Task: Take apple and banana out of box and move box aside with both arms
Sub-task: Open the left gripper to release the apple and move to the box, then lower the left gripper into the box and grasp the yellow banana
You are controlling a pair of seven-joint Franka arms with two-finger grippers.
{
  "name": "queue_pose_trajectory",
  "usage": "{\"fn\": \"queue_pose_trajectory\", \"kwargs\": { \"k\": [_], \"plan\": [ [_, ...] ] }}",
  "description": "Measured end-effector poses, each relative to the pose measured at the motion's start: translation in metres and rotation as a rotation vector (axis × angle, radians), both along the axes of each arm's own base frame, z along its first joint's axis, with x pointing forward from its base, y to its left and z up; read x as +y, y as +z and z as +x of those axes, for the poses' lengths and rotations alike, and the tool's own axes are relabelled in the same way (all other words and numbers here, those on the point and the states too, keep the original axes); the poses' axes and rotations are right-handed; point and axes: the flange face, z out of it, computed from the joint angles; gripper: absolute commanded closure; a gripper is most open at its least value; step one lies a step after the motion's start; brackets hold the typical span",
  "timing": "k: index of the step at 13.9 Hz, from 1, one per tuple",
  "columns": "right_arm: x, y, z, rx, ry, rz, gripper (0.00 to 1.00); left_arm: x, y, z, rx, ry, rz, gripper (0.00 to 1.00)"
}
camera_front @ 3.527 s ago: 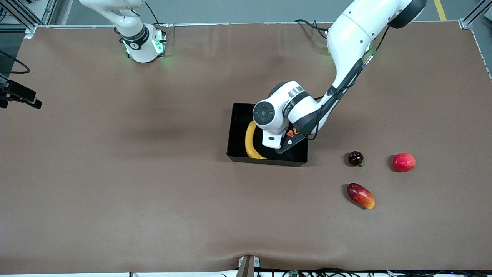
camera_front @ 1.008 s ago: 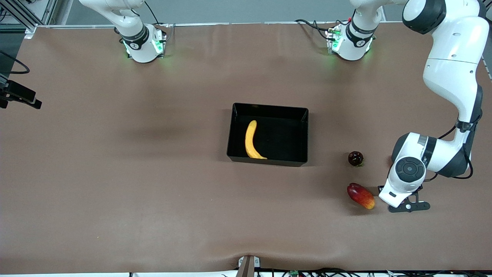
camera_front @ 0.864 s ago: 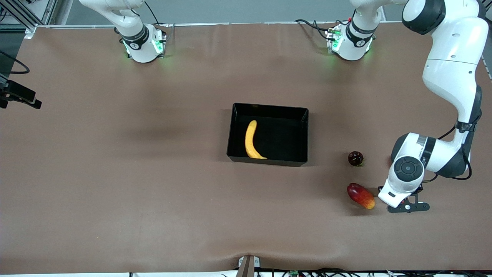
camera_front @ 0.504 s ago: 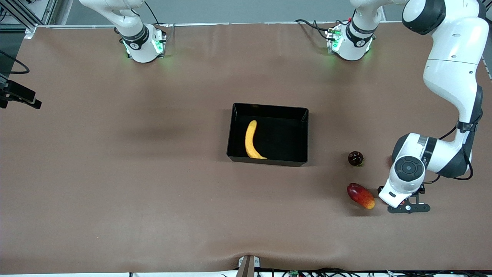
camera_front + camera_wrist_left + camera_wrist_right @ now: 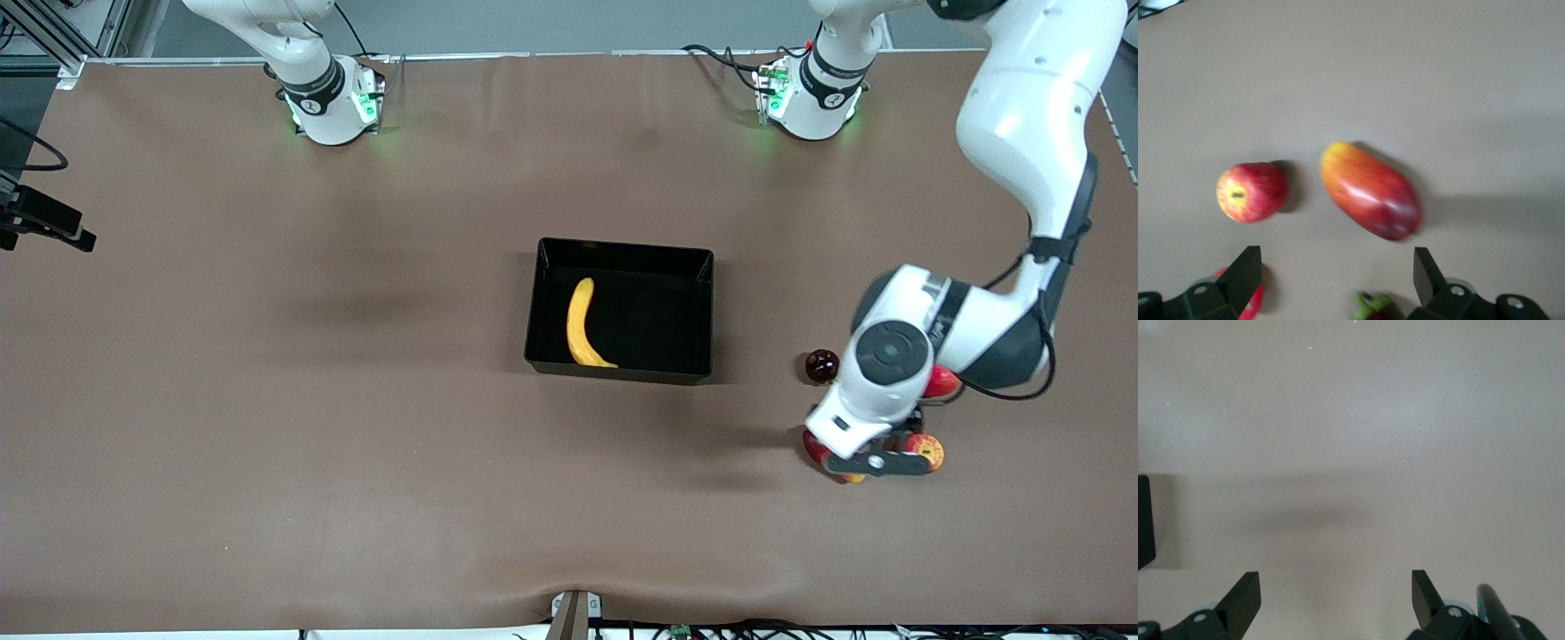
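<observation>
Both of my grippers stand spread and empty. Left gripper (image 5: 1335, 283) hangs over the mango (image 5: 1369, 190) and the small apple (image 5: 1250, 192) near the table's (image 5: 267, 400) left-arm end. Right gripper (image 5: 1335, 603) waits over bare table. The banana (image 5: 580, 324) lies in the box (image 5: 622, 251) mid-table.

Yellow banana (image 5: 579, 324) in glossy black box (image 5: 622, 373), red apple (image 5: 1251, 192) with yellowish patch, red-and-yellow mango (image 5: 1369, 190), pinkish-red fruit (image 5: 942, 382), dark maroon fruit (image 5: 821, 365), brown table (image 5: 267, 400), white arms with grey bands.
</observation>
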Motion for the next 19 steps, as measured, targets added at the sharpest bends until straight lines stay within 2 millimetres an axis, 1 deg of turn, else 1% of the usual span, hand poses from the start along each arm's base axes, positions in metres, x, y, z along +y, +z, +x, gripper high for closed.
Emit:
{"fn": "queue_pose_trajectory", "kwargs": {
  "k": [1, 3, 4, 5, 7, 8, 9, 10, 11, 13, 15, 19],
  "plan": [
    [0.000, 0.000, 0.000, 0.000, 0.000, 0.000, 0.00, -0.023, 0.009, -0.008, 0.010, -0.019, -0.028, 0.00],
    [0.000, 0.000, 0.000, 0.000, 0.000, 0.000, 0.00, -0.070, 0.015, -0.026, 0.026, -0.023, -0.091, 0.00],
    [0.000, 0.000, 0.000, 0.000, 0.000, 0.000, 0.00, -0.100, 0.013, -0.039, 0.034, -0.014, -0.115, 0.00],
    [0.000, 0.000, 0.000, 0.000, 0.000, 0.000, 0.00, -0.133, 0.010, -0.054, 0.036, -0.008, -0.130, 0.00],
    [0.000, 0.000, 0.000, 0.000, 0.000, 0.000, 0.00, -0.208, 0.002, -0.091, 0.024, 0.019, -0.153, 0.00],
    [0.000, 0.000, 0.000, 0.000, 0.000, 0.000, 0.00, -0.241, -0.002, -0.110, 0.017, 0.029, -0.169, 0.00],
    [0.000, 0.000, 0.000, 0.000, 0.000, 0.000, 0.00, -0.268, -0.006, -0.125, 0.009, 0.034, -0.189, 0.00],
    [0.000, 0.000, 0.000, 0.000, 0.000, 0.000, 0.00, -0.290, -0.011, -0.138, 0.001, 0.040, -0.210, 0.00],
    [0.000, 0.000, 0.000, 0.000, -0.001, 0.000, 0.00, -0.305, -0.019, -0.148, -0.002, 0.047, -0.221, 0.00],
    [0.000, 0.000, 0.000, 0.000, -0.001, 0.000, 0.00, -0.321, -0.036, -0.160, 0.004, 0.064, -0.220, 0.00],
    [0.000, 0.000, 0.000, 0.000, 0.000, 0.000, 0.00, -0.327, -0.051, -0.165, 0.025, 0.074, -0.231, 0.00],
    [0.000, 0.000, 0.000, 0.000, 0.000, 0.000, 0.00, -0.332, -0.066, -0.169, 0.077, 0.102, -0.276, 0.00]
  ]
}}
